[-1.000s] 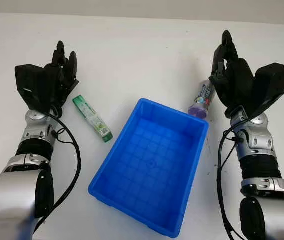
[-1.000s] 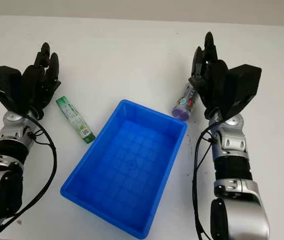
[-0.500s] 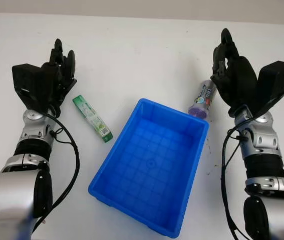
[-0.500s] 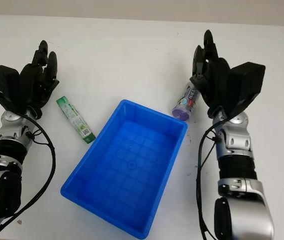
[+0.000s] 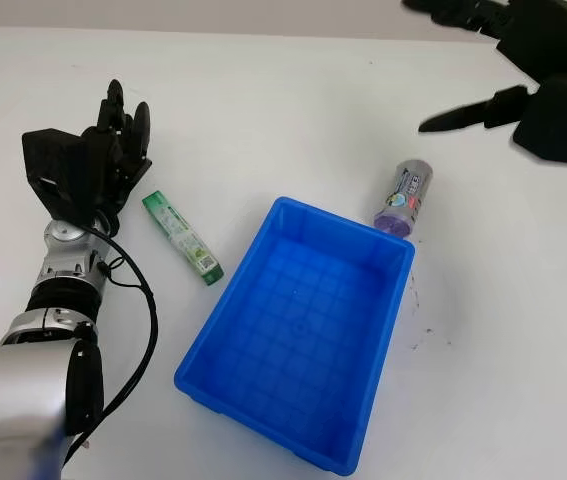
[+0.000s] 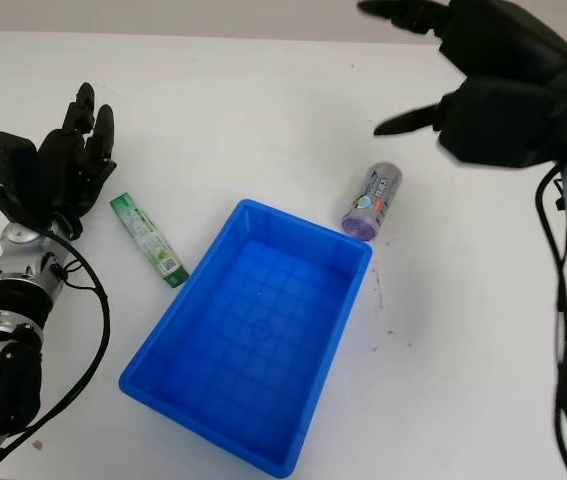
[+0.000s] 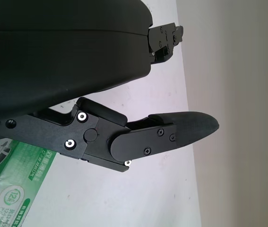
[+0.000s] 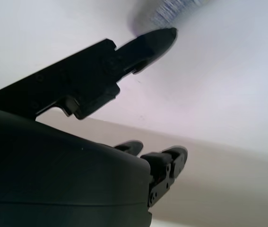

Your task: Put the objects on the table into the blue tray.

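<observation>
The blue tray [image 5: 298,385] sits at the table's middle with nothing in it. A green tube [image 5: 183,238] lies on the table just left of the tray. My left hand [image 5: 113,150] is open, a little up and left of the tube. In the left wrist view the green tube [image 7: 11,189] shows under the hand. A purple-capped bottle [image 5: 405,199] lies on its side off the tray's far right corner. My right hand [image 6: 483,80] is open, raised high above the table, up and right of the bottle.
The white table [image 5: 263,110] spreads around the tray. Small dark specks [image 5: 418,335] mark the table right of the tray.
My right hand has swung up and away from the bottle to the upper right, leaving the bottle on the table. The left hand has barely moved.
</observation>
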